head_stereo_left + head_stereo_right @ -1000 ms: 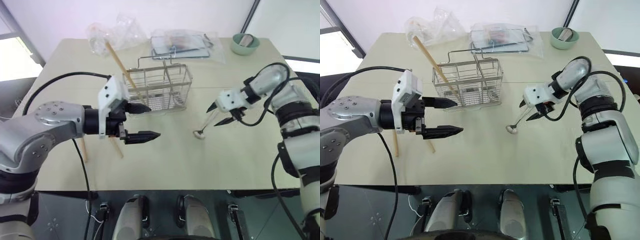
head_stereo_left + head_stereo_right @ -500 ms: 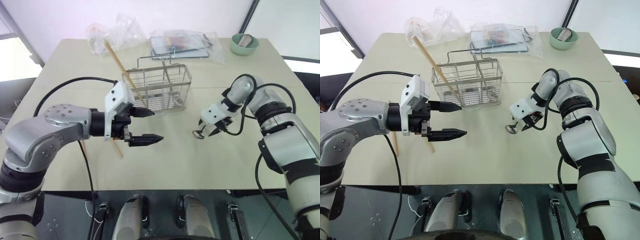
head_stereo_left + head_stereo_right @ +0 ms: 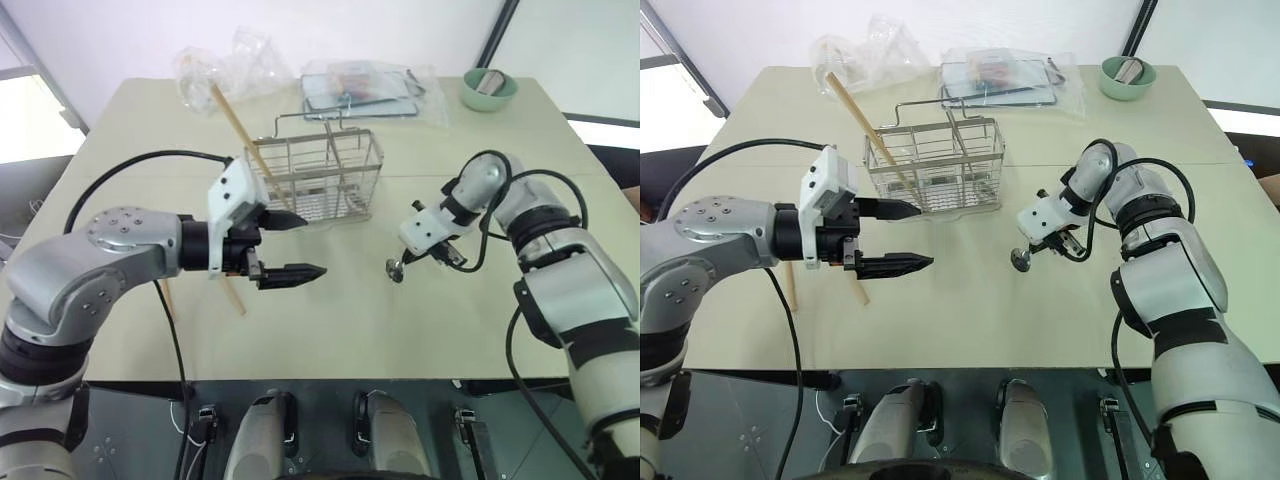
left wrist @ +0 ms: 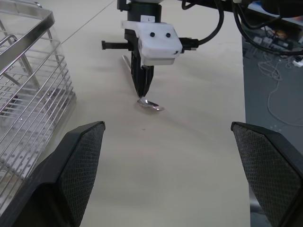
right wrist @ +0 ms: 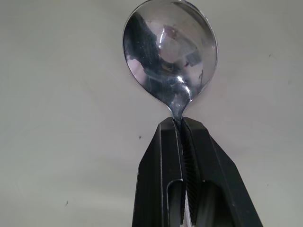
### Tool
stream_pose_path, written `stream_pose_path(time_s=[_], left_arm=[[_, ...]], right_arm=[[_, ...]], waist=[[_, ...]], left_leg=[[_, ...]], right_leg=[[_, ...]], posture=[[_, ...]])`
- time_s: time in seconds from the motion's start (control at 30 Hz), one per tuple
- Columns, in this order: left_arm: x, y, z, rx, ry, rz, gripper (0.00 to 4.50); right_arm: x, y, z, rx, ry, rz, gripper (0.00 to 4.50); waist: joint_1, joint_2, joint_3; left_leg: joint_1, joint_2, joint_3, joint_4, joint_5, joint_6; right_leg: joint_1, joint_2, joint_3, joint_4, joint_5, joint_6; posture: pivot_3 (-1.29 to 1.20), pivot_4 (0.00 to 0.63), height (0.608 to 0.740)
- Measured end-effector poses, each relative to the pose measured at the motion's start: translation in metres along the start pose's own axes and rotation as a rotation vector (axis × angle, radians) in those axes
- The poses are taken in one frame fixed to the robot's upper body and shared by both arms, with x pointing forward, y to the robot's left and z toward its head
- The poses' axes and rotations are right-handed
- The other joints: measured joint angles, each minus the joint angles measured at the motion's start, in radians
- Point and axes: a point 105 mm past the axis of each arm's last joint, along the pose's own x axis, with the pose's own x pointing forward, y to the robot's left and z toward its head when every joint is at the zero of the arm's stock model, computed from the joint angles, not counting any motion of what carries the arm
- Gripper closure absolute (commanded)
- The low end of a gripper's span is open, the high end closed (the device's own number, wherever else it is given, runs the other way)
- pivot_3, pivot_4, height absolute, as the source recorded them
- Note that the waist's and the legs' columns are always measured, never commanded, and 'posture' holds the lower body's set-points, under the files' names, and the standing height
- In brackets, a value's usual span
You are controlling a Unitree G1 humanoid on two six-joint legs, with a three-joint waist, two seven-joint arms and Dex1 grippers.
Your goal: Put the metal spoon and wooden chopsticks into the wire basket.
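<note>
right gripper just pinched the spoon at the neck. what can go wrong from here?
1. The right gripper is shut on the metal spoon only at its thin neck; it may pivot or slip when lifted.
2. The wire basket already holds a leaning chopstick; the spoon could knock it.

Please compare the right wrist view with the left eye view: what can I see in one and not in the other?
In the right wrist view, the right gripper pinches the metal spoon at its neck, bowl beyond the fingertips. The left eye view adds the wire basket with one wooden chopstick leaning in it, two more chopsticks on the table, and the open left gripper. Both show the spoon, the right gripper and the table.
</note>
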Motion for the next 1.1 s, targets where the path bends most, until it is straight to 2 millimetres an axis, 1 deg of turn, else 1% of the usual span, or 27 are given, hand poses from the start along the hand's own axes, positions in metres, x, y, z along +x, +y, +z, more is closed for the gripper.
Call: stream_pose_path(time_s=[0.1, 0.13, 0.2, 0.27, 0.33, 0.4, 0.47, 0.53, 0.57, 0.63, 0.7, 0.73, 0.83, 0.97, 1.1], left_arm=[[-0.003, 0.004, 0.001, 0.006, 0.001, 0.022, 0.00], [-0.005, 0.007, 0.002, 0.009, -0.004, 0.037, 0.00], [-0.013, 0.016, 0.006, 0.008, -0.013, 0.080, 0.00], [-0.021, 0.024, 0.010, 0.015, -0.025, 0.123, 0.00], [-0.026, 0.029, 0.015, 0.035, -0.029, 0.145, 0.00], [-0.029, 0.033, 0.017, 0.045, -0.032, 0.154, 0.00], [-0.031, 0.038, 0.018, 0.045, -0.035, 0.169, 0.00], [-0.033, 0.043, 0.022, 0.056, -0.046, 0.183, 0.00], [-0.033, 0.044, 0.025, 0.066, -0.051, 0.186, 0.00], [-0.033, 0.046, 0.025, 0.069, -0.053, 0.191, 0.00], [-0.029, 0.045, 0.024, 0.063, -0.061, 0.175, 0.00], [-0.027, 0.044, 0.023, 0.061, -0.061, 0.168, 0.00], [-0.027, 0.044, 0.023, 0.063, -0.060, 0.168, 0.00], [-0.027, 0.044, 0.023, 0.064, -0.060, 0.171, 0.00], [-0.028, 0.045, 0.024, 0.065, -0.064, 0.186, 0.00]], right_arm=[[-0.003, -0.009, 0.012, 0.044, -0.124, -0.086, 4.45], [-0.007, -0.014, 0.021, 0.070, -0.197, -0.137, 4.45], [-0.024, -0.016, 0.042, 0.155, -0.383, -0.210, 4.45], [-0.046, -0.012, 0.064, 0.204, -0.525, -0.222, 4.45], [-0.075, -0.008, 0.087, 0.255, -0.666, -0.225, 4.45], [-0.095, -0.009, 0.101, 0.291, -0.767, -0.242, 4.45], [-0.120, -0.019, 0.113, 0.375, -0.911, -0.289, 4.45], [-0.148, -0.038, 0.127, 0.416, -1.053, -0.380, 4.45], [-0.159, -0.044, 0.133, 0.415, -1.089, -0.416, 4.45], [-0.178, -0.063, 0.142, 0.439, -1.173, -0.515, 4.45], [-0.180, -0.080, 0.141, 0.493, -1.223, -0.593, 4.45], [-0.176, -0.090, 0.137, 0.539, -1.240, -0.630, 4.45], [-0.159, -0.106, 0.126, 0.630, -1.222, -0.686, 4.45], [-0.142, -0.117, 0.119, 0.648, -1.165, -0.737, 4.45], [-0.123, -0.125, 0.105, 0.688, -1.105, -0.798, 4.45]], waist=[[0.000, 0.000, 0.000], [0.000, 0.000, 0.000], [0.005, 0.001, 0.001], [0.007, 0.002, 0.001], [0.008, 0.002, 0.001], [0.008, 0.001, 0.001], [0.007, 0.002, 0.001], [0.004, 0.002, 0.001], [0.005, 0.002, 0.001], [0.005, 0.001, 0.001], [0.005, 0.001, 0.001], [0.004, 0.001, 0.001], [0.007, 0.001, 0.001], [0.005, 0.001, 0.001], [0.003, 0.001, 0.001]], left_leg=[[0.000, 0.001, 0.000, 0.000, 0.000, 0.000], [0.000, 0.002, 0.000, 0.000, 0.000, 0.000], [-0.001, 0.002, -0.001, 0.001, 0.000, 0.000], [-0.001, 0.002, 0.000, 0.001, 0.000, 0.000], [-0.001, 0.002, 0.000, 0.001, -0.001, 0.001], [-0.001, 0.003, 0.000, 0.001, -0.004, 0.005], [-0.001, 0.003, 0.000, 0.001, -0.004, 0.005], [-0.003, 0.005, 0.002, 0.001, -0.003, 0.004], [-0.003, 0.006, 0.003, 0.000, -0.002, 0.002], [-0.002, 0.008, 0.004, 0.000, -0.001, 0.001], [-0.002, 0.009, 0.005, 0.000, -0.001, 0.001], [-0.003, 0.009, 0.006, 0.000, -0.001, 0.000], [-0.004, 0.009, 0.006, 0.000, -0.001, 0.001], [-0.005, 0.009, 0.007, 0.000, -0.001, 0.001], [-0.004, 0.009, 0.007, 0.000, -0.001, 0.001]], right_leg=[[0.000, 0.000, 0.000, 0.000, 0.000, 0.000], [0.000, 0.001, 0.000, 0.000, 0.000, 0.000], [0.000, 0.001, 0.000, 0.000, 0.000, 0.000], [0.000, 0.001, 0.000, 0.000, 0.000, 0.000], [0.000, 0.000, -0.001, -0.001, 0.001, -0.001], [0.000, 0.001, -0.001, -0.001, 0.001, -0.001], [-0.002, 0.001, -0.001, -0.001, 0.002, -0.003], [-0.004, 0.003, 0.000, 0.000, 0.003, -0.005], [-0.004, 0.004, 0.000, 0.000, 0.003, -0.005], [-0.004, 0.006, 0.000, 0.000, 0.003, -0.005], [-0.004, 0.006, 0.000, 0.000, 0.004, -0.005], [-0.005, 0.006, 0.000, 0.000, 0.004, -0.005], [-0.006, 0.006, 0.001, 0.000, 0.004, -0.005], [-0.007, 0.006, 0.001, 0.000, 0.004, -0.005], [-0.007, 0.007, 0.002, 0.000, 0.004, -0.005]], posture=[[0.00, 0.150, 0.704], [0.00, 0.150, 0.704], [0.00, 0.150, 0.704], [0.00, 0.150, 0.704], [0.00, 0.150, 0.704], [0.00, 0.150, 0.704], [0.00, 0.150, 0.704], [0.00, 0.150, 0.704], [0.00, 0.150, 0.704], [0.00, 0.150, 0.704], [0.00, 0.150, 0.704], [0.00, 0.150, 0.704], [0.00, 0.150, 0.704], [0.00, 0.150, 0.704], [0.00, 0.150, 0.704]])
